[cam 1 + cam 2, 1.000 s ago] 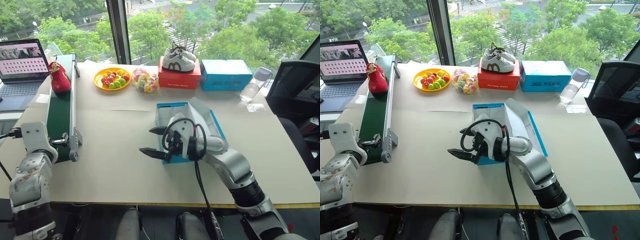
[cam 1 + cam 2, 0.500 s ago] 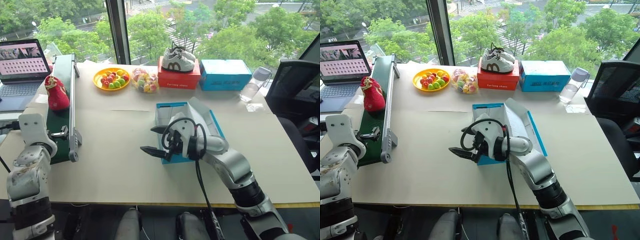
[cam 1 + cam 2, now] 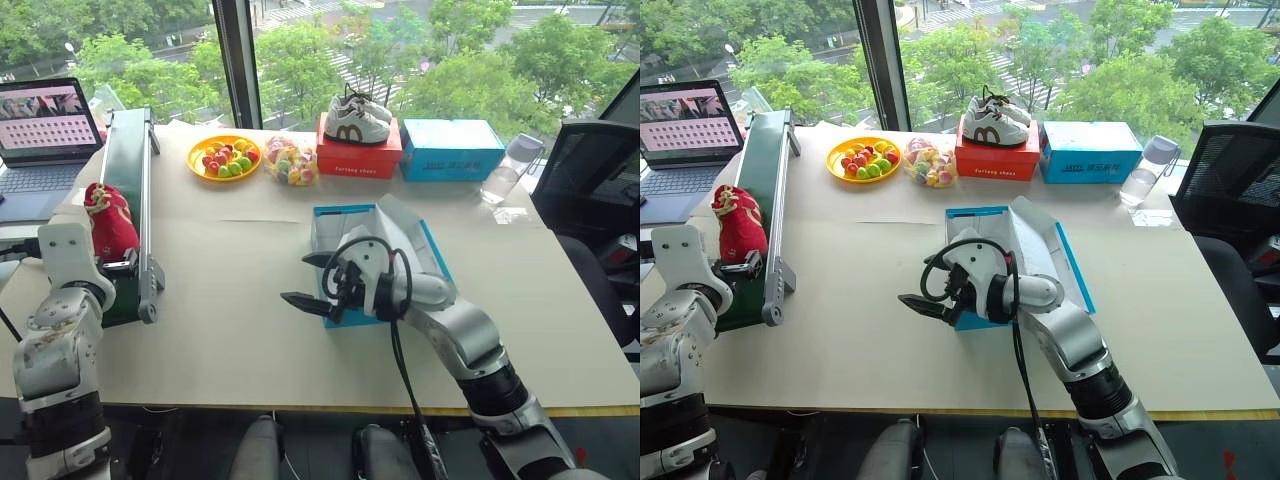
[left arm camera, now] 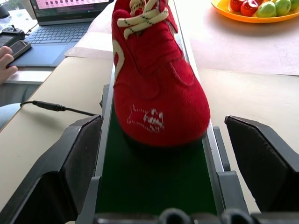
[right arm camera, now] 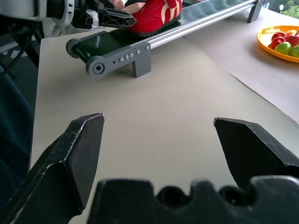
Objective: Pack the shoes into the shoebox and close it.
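One red shoe (image 3: 110,220) with cream laces rides on the green conveyor belt (image 3: 125,160) at the table's left, close to the belt's near end. My left gripper (image 4: 161,122) is open at that end, one black finger on each side of the belt, and the shoe's toe (image 4: 156,93) lies just beyond the fingertips without touching them. The blue shoebox (image 3: 345,211) stands open mid-table, its white flap lid (image 3: 410,240) leaning back to the right. My right gripper (image 3: 295,280) hovers open over bare table in front of the box, pointing left and holding nothing.
Along the far edge are a laptop (image 3: 45,115), a yellow fruit plate (image 3: 224,157), a bag of sweets (image 3: 290,160), white sneakers (image 3: 357,118) on a red box (image 3: 358,160), another blue box (image 3: 450,150) and a water bottle (image 3: 505,170). A person's hand (image 4: 5,58) rests by the laptop.
The red shoe has travelled down the belt from near the laptop to the near end, arriving at my left gripper. Both grippers stay open; the left has risen slightly, the right stays in place.
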`<act>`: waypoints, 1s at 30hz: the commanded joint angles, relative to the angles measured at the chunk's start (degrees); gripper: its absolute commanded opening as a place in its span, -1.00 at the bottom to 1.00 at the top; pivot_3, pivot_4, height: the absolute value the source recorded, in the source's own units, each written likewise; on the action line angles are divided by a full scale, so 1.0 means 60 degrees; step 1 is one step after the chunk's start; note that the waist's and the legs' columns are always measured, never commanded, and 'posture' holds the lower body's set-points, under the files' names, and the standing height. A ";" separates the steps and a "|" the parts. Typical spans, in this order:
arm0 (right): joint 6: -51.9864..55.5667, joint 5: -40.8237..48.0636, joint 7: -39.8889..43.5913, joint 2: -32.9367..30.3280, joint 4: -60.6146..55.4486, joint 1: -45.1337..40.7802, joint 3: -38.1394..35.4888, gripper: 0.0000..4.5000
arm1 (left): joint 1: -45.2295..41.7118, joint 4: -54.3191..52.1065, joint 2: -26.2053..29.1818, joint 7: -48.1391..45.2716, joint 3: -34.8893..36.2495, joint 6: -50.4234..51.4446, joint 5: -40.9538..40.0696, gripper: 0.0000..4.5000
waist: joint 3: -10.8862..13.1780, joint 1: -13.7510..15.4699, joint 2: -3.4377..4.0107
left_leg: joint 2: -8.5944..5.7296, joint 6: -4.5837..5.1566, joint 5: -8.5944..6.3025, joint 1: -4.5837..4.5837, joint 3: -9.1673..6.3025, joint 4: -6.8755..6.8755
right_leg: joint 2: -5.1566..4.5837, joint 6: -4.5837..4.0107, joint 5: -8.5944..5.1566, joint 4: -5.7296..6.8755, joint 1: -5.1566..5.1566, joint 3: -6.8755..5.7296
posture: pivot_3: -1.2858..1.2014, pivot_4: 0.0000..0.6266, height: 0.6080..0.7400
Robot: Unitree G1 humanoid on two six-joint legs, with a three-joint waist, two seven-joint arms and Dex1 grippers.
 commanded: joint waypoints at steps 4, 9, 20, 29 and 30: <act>-0.0242 0.0015 -0.0061 0.0055 -0.0301 -0.0069 -0.0270 0.98 | -0.0086 -0.0280 -0.0124 0.0196 0.0039 0.0168 -0.0046 1.00 | -0.0001 0.0000 -0.0001 | 0.0000 0.0000 0.0000 0.0001 -0.0001 0.0001 | 0.0001 0.0001 0.0000 0.0003 0.0000 0.0001 | 0.03 -0.52 1.00; -0.0273 -0.0014 -0.0104 0.0009 -0.0273 -0.0121 -0.0333 1.00 | -0.0171 -0.0171 -0.0797 0.0562 0.0607 0.1014 -0.0484 0.45 | -0.0005 0.0006 -0.0008 | 0.0000 0.0012 0.0007 0.0001 -0.0001 0.0007 | 0.0002 0.0003 0.0001 0.0006 0.0004 0.0004 | 0.03 -0.52 1.00; -0.0328 -0.0137 -0.0152 0.0002 -0.0191 -0.0169 -0.0411 1.00 | -0.0489 -0.0004 -0.0841 0.0698 0.0505 0.1066 -0.0569 -0.22 | -0.0005 0.0079 -0.0008 | 0.0004 -0.0024 -0.0012 0.0038 -0.0005 0.0008 | 0.0012 0.0039 -0.0012 0.0029 0.0015 0.0012 | 0.03 -0.52 1.00; -0.0373 -0.0210 -0.0234 0.0040 -0.0091 -0.0244 -0.0545 1.00 | -0.0790 -0.0017 -0.1241 0.0773 0.0731 0.0651 -0.0924 -0.99 | -0.0005 0.0149 -0.0009 | 0.0004 -0.0028 -0.0010 0.0037 -0.0004 0.0008 | 0.0013 0.0034 -0.0009 0.0029 0.0016 0.0012 | 0.03 -0.52 1.00; -0.0375 -0.0214 -0.0243 0.0043 -0.0085 -0.0246 -0.0554 1.00 | -0.0888 -0.0059 -0.1323 0.0764 0.0784 0.0498 -0.1031 -0.99 | -0.0005 0.0160 -0.0009 | 0.0004 -0.0028 -0.0010 0.0037 -0.0004 0.0008 | 0.0013 0.0034 -0.0009 0.0028 0.0016 0.0012 | 0.03 -0.52 1.00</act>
